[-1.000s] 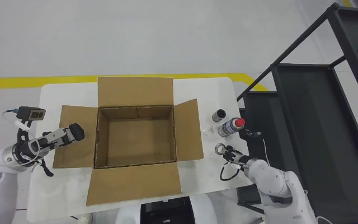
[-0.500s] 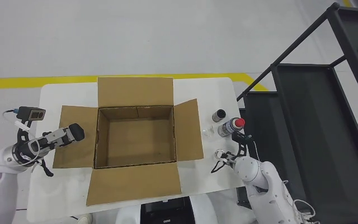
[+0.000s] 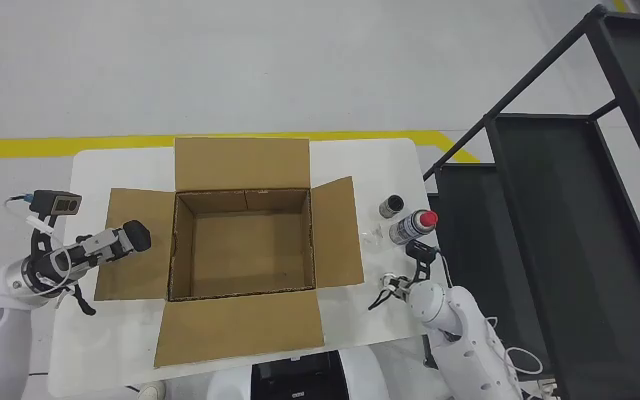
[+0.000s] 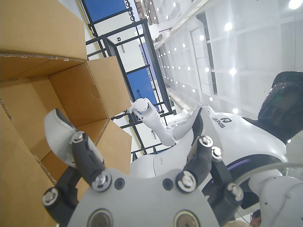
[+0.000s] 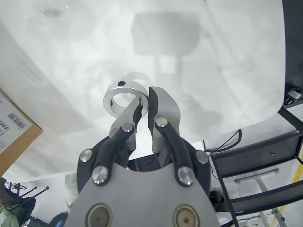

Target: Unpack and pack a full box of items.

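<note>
Gripping metal ring [image 5: 126,88] in right gripper [image 5: 144,100] over worktop [image 3: 380,170], right of open box [image 3: 240,165]. Presenting left gripper [image 4: 127,121] wide, empty, at box's left side.

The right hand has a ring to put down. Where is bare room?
Bare: the box floor; the far table corner beyond the right flap, past the can and jar; the near strip beside that flap, under the right hand holding the ring. Crowded: around can and jar.
</note>
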